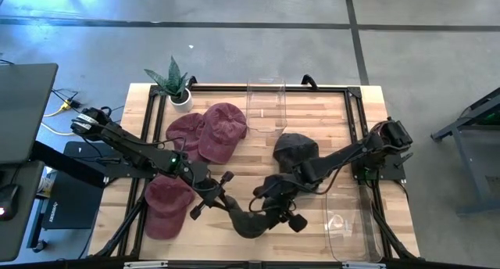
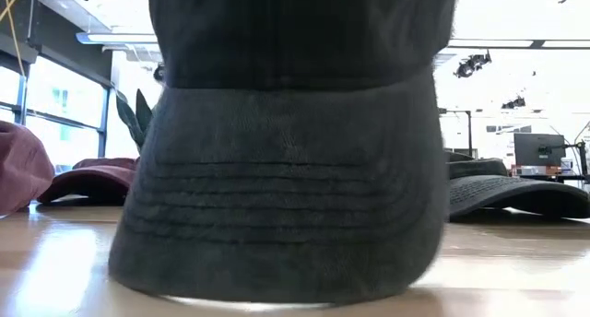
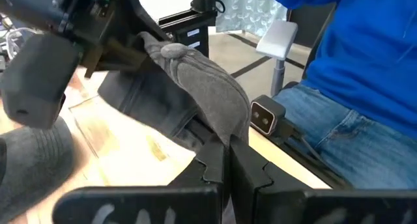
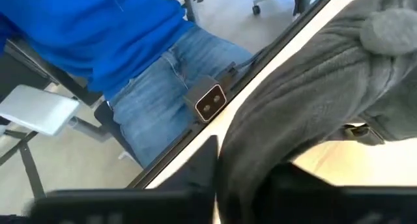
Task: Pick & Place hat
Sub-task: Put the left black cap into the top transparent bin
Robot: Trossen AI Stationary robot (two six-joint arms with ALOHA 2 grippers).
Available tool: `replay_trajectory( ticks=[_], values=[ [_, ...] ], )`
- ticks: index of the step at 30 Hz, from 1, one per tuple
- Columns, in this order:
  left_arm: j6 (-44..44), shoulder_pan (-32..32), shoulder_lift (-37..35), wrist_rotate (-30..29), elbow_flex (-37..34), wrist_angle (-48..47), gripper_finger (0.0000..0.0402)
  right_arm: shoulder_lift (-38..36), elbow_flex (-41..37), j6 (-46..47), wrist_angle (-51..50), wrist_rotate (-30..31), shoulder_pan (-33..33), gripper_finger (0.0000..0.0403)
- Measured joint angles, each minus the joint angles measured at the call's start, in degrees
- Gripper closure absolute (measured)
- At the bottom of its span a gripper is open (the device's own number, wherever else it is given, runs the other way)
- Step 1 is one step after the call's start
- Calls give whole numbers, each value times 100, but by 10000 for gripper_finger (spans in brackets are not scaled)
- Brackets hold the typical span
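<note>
A dark grey hat sits at the table's near edge, between my two grippers. Its brim fills the low view, hanging down to the wood. My left gripper reaches it from the left and my right gripper from the right; both are shut on its crown. The crown's top button shows in both wrist views. Three maroon hats and a second dark hat lie flat on the table. My left gripper pinches a fold of the grey hat's crown between its two fingers, coming about level from the table's left. The crown slopes up away from the fingers toward the button. My right gripper pinches the crown's opposite side between its fingers, coming from the table's right. The cloth bulges up past the fingers toward the button. Whether the brim's lower edge rests on the table, I cannot tell.
A clear container stands at the far middle and another at the near right. A potted plant is at the far left corner. A person in a blue top and jeans sits just beyond the near edge.
</note>
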Motion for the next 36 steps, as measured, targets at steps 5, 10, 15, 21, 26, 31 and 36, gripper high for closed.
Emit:
replay_trajectory(
  ticks=[5,10,15,21,26,31,36],
  values=[
    [-28,0,0,27,0,39,368,0,0,20,22,208,104,384],
    [-214,2,1,-205,0,131,276,0,0,-187,35,849,85,394],
    [-519,2,214,-548,2,255,185,-69,0,-373,46,1323,44,390],
    [-615,9,652,-348,5,639,133,-263,0,-584,-20,1468,62,397],
    [-611,42,870,1032,16,1450,142,-426,2,-575,-186,1803,85,395],
    [-654,42,874,1159,240,1504,175,-472,2,-445,-268,1808,152,397],
    [-776,42,874,1284,388,1507,230,-472,2,-330,-409,1814,323,394]
  ],
)
